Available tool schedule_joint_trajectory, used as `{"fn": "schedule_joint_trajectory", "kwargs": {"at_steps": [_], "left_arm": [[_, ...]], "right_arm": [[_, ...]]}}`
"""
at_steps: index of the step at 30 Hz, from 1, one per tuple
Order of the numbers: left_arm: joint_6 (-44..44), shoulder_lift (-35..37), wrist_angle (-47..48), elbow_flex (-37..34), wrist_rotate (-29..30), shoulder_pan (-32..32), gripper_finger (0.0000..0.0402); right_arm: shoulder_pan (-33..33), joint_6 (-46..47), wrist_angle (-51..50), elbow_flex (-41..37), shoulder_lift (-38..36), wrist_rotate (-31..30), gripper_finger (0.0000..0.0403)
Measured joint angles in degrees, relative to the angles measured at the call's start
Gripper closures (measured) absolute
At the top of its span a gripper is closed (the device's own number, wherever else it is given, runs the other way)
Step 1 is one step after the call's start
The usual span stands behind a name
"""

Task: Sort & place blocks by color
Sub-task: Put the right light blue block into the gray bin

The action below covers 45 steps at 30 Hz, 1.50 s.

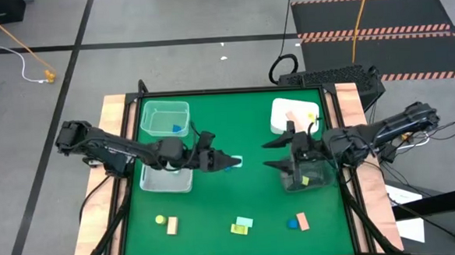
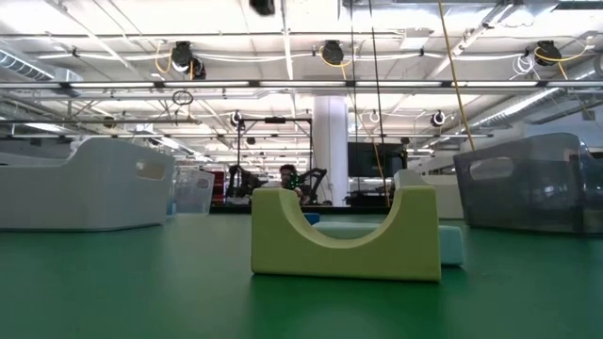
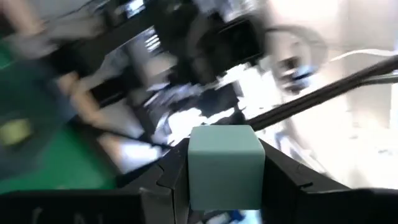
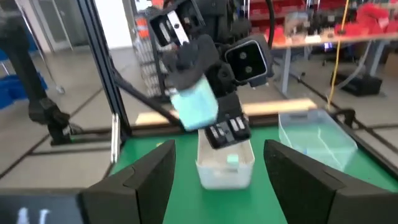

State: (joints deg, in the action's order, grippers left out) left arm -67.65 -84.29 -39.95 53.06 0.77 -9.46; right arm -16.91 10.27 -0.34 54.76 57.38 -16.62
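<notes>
Right now I have the left gripper [image 1: 231, 161] clamped on a mint-teal block [image 3: 224, 167], held up over the green table [image 1: 216, 210] just right of the two clear trays. From the left wrist camera the block sits squarely between the two dark fingers [image 3: 283, 180]. The right wrist camera looks across at that same block [image 4: 194, 106], tilted in the other arm's grip above a clear tray holding a teal piece [image 4: 232, 160].

My right gripper [image 1: 274, 154] stands with its jaws spread wide and nothing between them, hovering at the left edge of the dark tray [image 1: 317, 179], just near of the white tray [image 1: 283, 115].

Along the near side of the table lie the remaining blocks: a yellow-green round piece [image 1: 160, 220] beside a tan bar [image 1: 172, 226], a teal and yellow-green pair [image 1: 242, 225] in the middle, and a blue and orange pair [image 1: 298, 221] to the right. The far clear tray [image 1: 164, 109] holds a blue block [image 1: 178, 129].

At table height, a yellow-green arch block [image 2: 345, 235] fills the foreground.
</notes>
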Motion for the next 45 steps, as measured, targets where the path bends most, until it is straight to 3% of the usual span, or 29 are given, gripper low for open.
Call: {"fn": "schedule_joint_trajectory", "kwargs": {"at_steps": [9, 13, 17, 20, 23, 27, 34, 45], "left_arm": [[-1.6, 6.9, 36.1, -0.1, -1.1, 6.6, 0.0266], [0.6, 12.6, 51.3, 0.0, 1.2, 7.7, 0.0266], [0.2, 18.0, 68.3, 0.0, 5.7, 7.4, 0.0266], [-3.5, 20.7, 83.1, 0.0, 9.0, 5.7, 0.0266], [-9.6, 21.5, 96.9, -0.1, 9.6, 3.1, 0.0266], [-17.3, 20.9, 108.3, -0.1, 9.2, -1.6, 0.0266], [-24.5, 17.5, 111.2, -0.4, 9.3, -7.3, 0.0264], [-29.0, 6.0, 110.0, -0.5, 10.3, -8.8, 0.0254]], "right_arm": [[0.1, 5.6, -17.1, 0.0, -1.5, -3.3, 0.0167], [0.1, 10.3, -17.8, -1.8, -0.2, -7.7, 0.0167], [0.1, 12.9, -8.8, -6.7, 1.9, -16.1, 0.0167], [0.1, 13.1, 3.5, -12.0, 3.7, -22.6, 0.0167], [0.4, 13.0, 12.2, -15.5, 5.7, -23.7, 0.0167], [1.1, 12.8, 12.6, -15.5, 9.2, -21.4, 0.0167], [5.5, 10.9, 10.7, -9.4, 17.1, -15.0, 0.0167], [12.8, 9.4, -2.6, 1.8, 32.0, 4.7, 0.0167]]}}
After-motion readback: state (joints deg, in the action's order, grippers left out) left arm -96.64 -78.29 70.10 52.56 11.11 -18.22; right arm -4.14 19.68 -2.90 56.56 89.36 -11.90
